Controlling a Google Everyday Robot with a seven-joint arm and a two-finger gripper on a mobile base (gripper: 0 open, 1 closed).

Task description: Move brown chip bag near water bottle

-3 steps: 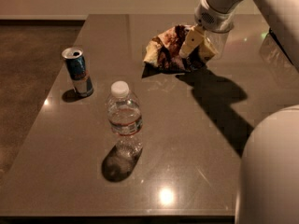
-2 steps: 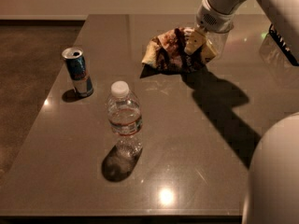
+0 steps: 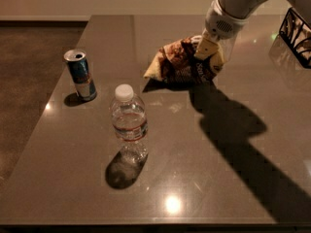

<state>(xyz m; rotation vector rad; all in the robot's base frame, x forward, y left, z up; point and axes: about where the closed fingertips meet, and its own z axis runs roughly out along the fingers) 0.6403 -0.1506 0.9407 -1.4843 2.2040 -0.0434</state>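
The brown chip bag [image 3: 176, 63] is wrinkly dark foil with pale yellow edges, at the far middle of the table. My gripper [image 3: 210, 53] comes down from the upper right and is shut on the bag's right end; the bag's left end tilts over its own shadow. The water bottle [image 3: 129, 122], clear with a white cap and a red-striped label, stands upright in the middle of the table, nearer the camera and to the left of the bag, about a bag's width away.
A blue-and-silver drink can [image 3: 81, 75] stands upright at the left, near the table's left edge [image 3: 46, 115]. A dark patterned object [image 3: 298, 33] sits at the far right edge. My arm's shadow falls across the right of the table.
My gripper and the chip bag have shifted a little towards the camera, closer to the bottle. The bottle and can have not moved.
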